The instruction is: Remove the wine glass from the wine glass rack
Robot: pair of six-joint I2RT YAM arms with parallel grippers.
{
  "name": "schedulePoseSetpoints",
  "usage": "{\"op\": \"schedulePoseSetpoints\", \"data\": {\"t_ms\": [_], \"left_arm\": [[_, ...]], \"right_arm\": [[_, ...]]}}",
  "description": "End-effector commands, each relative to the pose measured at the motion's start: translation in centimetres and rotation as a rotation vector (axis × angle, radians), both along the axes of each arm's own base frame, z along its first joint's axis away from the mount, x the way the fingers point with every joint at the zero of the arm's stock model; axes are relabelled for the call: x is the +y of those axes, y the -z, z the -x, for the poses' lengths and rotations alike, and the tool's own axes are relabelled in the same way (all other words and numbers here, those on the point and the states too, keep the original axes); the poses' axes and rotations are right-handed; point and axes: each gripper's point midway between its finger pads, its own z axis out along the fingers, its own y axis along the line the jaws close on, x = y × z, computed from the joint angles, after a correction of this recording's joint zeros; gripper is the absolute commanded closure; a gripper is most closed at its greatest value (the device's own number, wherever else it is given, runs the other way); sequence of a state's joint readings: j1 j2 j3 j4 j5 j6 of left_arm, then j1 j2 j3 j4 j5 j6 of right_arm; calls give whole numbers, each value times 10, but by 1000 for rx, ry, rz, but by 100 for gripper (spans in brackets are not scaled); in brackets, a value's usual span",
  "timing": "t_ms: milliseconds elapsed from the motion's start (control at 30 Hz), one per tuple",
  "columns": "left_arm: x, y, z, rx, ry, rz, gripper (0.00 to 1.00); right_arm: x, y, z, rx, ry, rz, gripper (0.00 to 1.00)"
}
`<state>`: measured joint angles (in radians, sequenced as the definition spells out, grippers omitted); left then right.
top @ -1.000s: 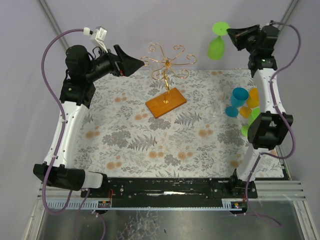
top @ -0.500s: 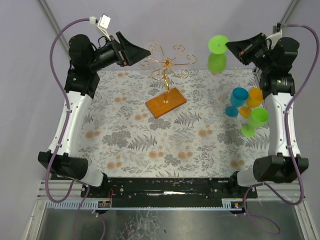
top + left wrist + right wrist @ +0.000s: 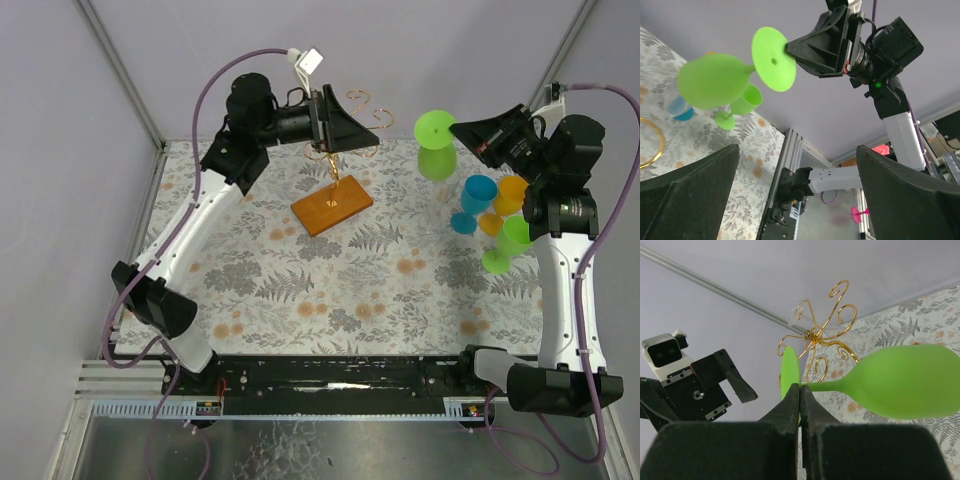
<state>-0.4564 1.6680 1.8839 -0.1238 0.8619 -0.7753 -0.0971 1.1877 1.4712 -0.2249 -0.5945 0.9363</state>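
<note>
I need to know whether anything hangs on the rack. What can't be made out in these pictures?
- Top view: the left gripper covers most of the wine glass rack's wire arms, so anything hanging there is hidden.
- Right wrist view: a pale clear shape by the rack's top is too faint to identify.
- Left wrist view: the left edge cuts off the rack; only a sliver shows.

The left fingers are crowding the top of the wine glass rack. Coloured glasses are blocking the right side, leaving the middle of the table open.

We read no text, brand or number in any view. Small stickers on the front rail are too blurred for us.
</note>
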Motion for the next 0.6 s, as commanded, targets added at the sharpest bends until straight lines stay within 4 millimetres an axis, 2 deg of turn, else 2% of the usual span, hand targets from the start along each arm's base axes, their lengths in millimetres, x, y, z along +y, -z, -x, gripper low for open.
{"op": "schedulePoseSetpoints", "data": {"t_ms": [0,200,400,567], "left_arm": [[-13,-22,10,-70,56,49,0],[-26,-11,4,-25,79,56,0],[-44,-3,8,1,116,57,0],[-59,-2,16,8,154,64,0]], "right_arm": [[10,-24,23,-115,-65,30,100],[19,-35,36,-173,-117,9,100],[29,-37,46,-207,-201,16,100],[33,-32,46,-204,-236,27,100]]}}
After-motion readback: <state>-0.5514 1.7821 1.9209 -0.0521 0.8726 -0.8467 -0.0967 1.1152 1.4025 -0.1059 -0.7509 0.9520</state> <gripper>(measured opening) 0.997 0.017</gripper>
